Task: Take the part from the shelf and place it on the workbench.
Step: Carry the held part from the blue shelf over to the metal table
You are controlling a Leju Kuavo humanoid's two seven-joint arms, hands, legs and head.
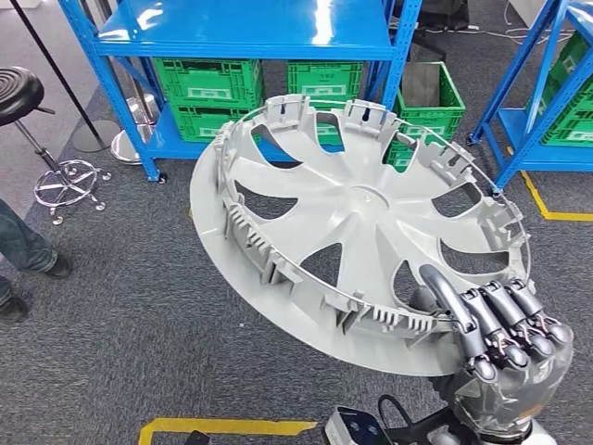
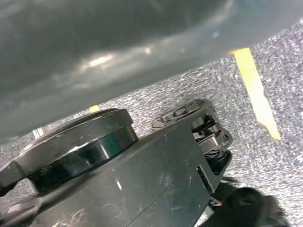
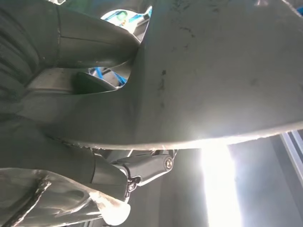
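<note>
Floor here is dark speckled grey carpet [image 1: 140, 324] with yellow tape lines [image 1: 223, 426] on it, and behind that sits a blue steel shelf rack [image 1: 245, 37] with green slotted plastic crates [image 1: 209, 88] stacked on its lower level, plus another green crate [image 1: 430, 97] on the floor next to it. A second blue rack [image 1: 552, 83] stands off to the right, a black round stool on a chrome base [image 1: 42, 130] to the left, and a person's leg and shoes [image 1: 28, 255] at the left edge. The part itself, a big round light-grey plastic wheel cover [image 1: 357, 222] with curved spokes, teardrop cutouts and ribbed clips round the rim, is up in the air, tilted, inner side facing the camera. The right hand [image 1: 503, 343] grips its near-right rim, dark metal fingers [image 1: 489, 320] curled over the edge, thumb underneath. Left hand: the left wrist view shows its black wrist parts above the carpet and yellow tape.
</note>
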